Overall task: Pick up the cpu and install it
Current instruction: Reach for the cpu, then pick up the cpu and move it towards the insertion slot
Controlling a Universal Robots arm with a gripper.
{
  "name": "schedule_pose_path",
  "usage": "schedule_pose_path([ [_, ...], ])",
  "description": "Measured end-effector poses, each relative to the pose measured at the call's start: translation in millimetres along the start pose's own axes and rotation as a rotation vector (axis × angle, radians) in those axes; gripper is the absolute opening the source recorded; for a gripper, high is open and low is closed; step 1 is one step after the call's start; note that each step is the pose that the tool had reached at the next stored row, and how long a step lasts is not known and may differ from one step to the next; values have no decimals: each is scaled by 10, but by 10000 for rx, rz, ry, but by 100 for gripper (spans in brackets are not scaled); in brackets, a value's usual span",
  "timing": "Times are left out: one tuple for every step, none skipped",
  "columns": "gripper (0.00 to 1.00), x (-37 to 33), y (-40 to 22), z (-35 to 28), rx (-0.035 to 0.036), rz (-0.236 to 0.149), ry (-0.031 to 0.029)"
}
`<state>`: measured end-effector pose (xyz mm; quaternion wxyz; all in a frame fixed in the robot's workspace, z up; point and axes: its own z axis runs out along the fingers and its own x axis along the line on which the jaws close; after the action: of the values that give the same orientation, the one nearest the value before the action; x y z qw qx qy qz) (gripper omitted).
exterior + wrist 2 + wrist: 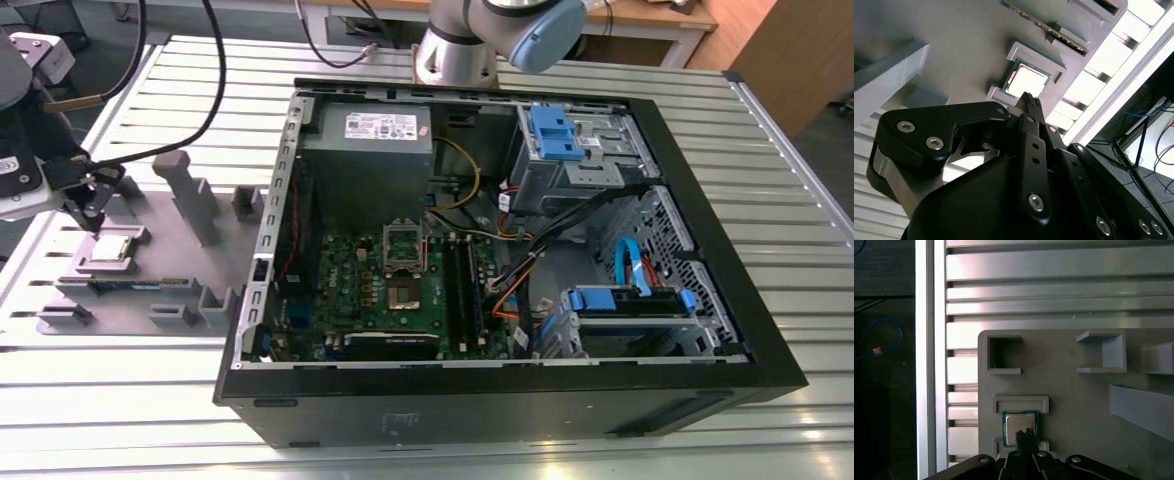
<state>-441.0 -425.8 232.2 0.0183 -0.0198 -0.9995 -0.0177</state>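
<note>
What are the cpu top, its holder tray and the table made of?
The cpu: pale, shiny lid with a green edge, likely metal over circuit board. The holder tray: matte grey, moulded-looking, probably plastic. The table: bright ribbed slats with glare, seemingly aluminium.

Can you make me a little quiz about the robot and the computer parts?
1. True or false: the cpu already sits inside the PC case.
2. What is the end effector nearest to? A the cpu, B the power supply, C the blue drive cage.
3. Fill in: in the exterior view, the grey holder tray lies on the PC case's ____ side.
Key: 1 false; 2 A; 3 left.
</note>
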Motion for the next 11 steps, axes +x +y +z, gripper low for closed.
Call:
schedule_pose_path([
  [11, 0, 0, 5, 1, 0, 1],
  [11, 0, 0, 10, 2, 1, 2],
  [11, 0, -1, 17, 1, 0, 2],
  [11, 0, -1, 21, 2, 0, 3],
  [11, 0, -1, 22, 3, 0, 4],
  [11, 0, -1, 27, 2, 0, 3],
  [11, 0, -1, 30, 2, 0, 3],
  [11, 0, -1, 30, 2, 0, 3],
  [11, -1, -1, 30, 2, 0, 2],
  [11, -1, -1, 30, 2, 0, 3],
  [11, -1, -1, 31, 2, 0, 3],
])
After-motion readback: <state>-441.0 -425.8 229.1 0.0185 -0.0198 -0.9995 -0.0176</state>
